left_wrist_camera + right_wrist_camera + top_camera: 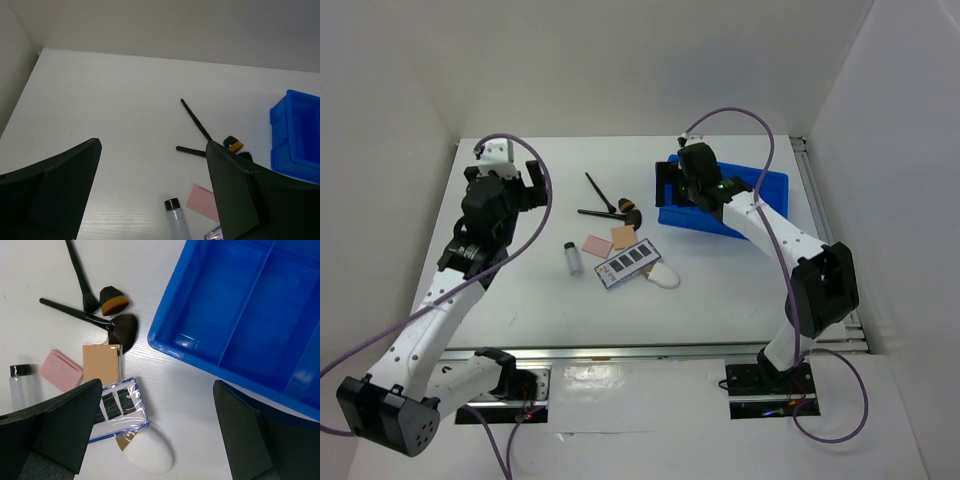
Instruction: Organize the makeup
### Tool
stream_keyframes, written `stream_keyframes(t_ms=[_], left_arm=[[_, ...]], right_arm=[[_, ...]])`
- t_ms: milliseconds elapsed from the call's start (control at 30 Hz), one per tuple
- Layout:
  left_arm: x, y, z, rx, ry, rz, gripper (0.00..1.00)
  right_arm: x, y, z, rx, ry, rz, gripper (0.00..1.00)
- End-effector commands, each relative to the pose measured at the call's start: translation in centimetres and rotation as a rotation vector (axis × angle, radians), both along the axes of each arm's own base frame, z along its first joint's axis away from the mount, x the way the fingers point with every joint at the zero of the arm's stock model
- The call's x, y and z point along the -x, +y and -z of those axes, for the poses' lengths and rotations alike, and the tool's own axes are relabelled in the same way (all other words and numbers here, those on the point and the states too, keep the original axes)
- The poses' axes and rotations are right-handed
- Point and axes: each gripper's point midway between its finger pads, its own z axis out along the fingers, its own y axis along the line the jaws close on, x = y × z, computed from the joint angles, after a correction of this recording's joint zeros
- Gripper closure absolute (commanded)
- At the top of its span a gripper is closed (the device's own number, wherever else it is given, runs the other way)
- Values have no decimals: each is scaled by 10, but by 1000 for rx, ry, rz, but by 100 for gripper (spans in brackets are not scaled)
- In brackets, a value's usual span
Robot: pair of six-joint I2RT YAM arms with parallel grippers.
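Now three brushes (77, 270) (75, 315), two pads (61, 370) (101, 364), one vial (21, 385) lie loose; both hands (152, 144) (157, 385) spread.

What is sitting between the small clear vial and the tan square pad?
A pink square pad, lying flat; the right wrist view shows it best.

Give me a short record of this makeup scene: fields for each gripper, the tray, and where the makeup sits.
Left gripper: open, empty
Right gripper: open, empty
Blue tray: visible compartments empty
On table, outside tray: three brushes, palette, sponge, pink pad, tan pad, vial
Task progress: nothing sorted yet
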Motion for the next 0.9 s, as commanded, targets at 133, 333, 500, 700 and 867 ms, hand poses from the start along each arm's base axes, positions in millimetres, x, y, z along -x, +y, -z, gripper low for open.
stream_keyframes(t_ms=[133,333,500,700,867], left_arm=[[-3,39,56,127,204,-274,0],[-12,30,95,94,384,-280,0],[-8,21,96,58,389,-267,0],[10,1,108,118,514,-174,0],[17,-4,107,126,536,-154,0]], right_arm=[[-17,11,-12,19,-5,16,1],[-18,41,-3,15,69,-162,1],[-17,101,-8,-75,81,-355,1],[-55,140,11,-10,78,-281,1],[-89,145,39,29,115,-238,1]])
